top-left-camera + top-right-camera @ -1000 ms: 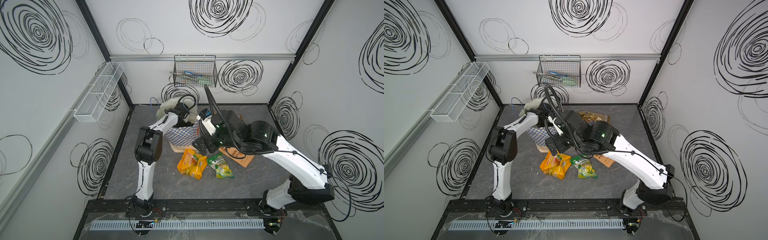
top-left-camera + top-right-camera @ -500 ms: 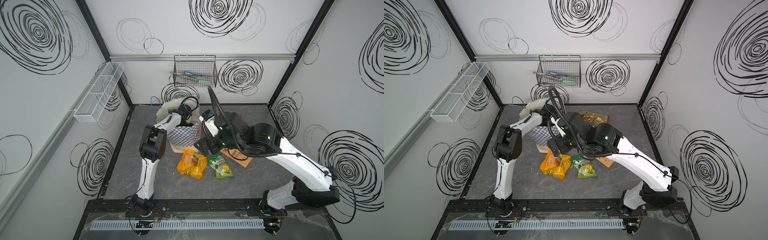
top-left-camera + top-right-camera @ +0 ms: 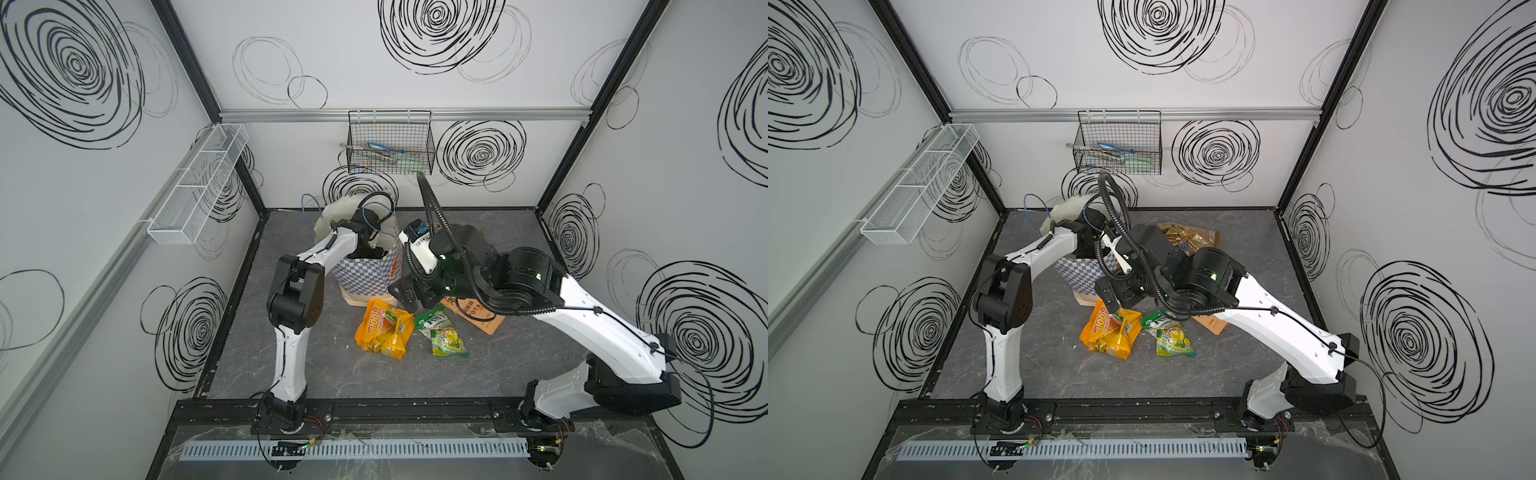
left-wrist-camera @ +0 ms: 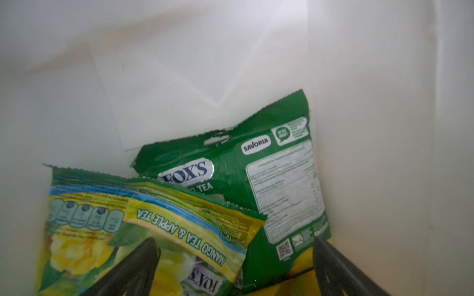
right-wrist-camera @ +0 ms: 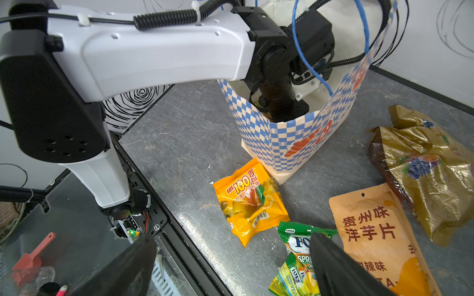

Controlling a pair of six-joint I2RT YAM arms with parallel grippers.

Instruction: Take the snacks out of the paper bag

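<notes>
Inside the paper bag (image 3: 365, 274), at its bottom, lie at least two packets: a yellow-green mango tea pack (image 4: 143, 230) on top and a dark green Fox's pack (image 4: 269, 184) half under it, leaning on the bag wall. The left pincer (image 4: 234, 244) is deep in the bag, jaws wide apart, holding nothing. One tip is over the mango tea pack, the other by the edge of the green one; if they touch the foil cannot be told.

For a good pick it should prob. go a bit lower & close on the upper pack only, at a crinkled edge, not flat across the middle where foil slips. Then lift straight up, so the arm does not drag the thin paper wall or tip the bag.

The right pincer (image 5: 232, 239) is also fully open & empty, above the bench (image 3: 374, 374) just beside the bag, over packs already out: "100" pack (image 3: 384, 328), green-yellow pack (image 3: 442, 334), orange pouch (image 3: 478, 320), gold foil pack (image 3: 1187, 239)
</notes>
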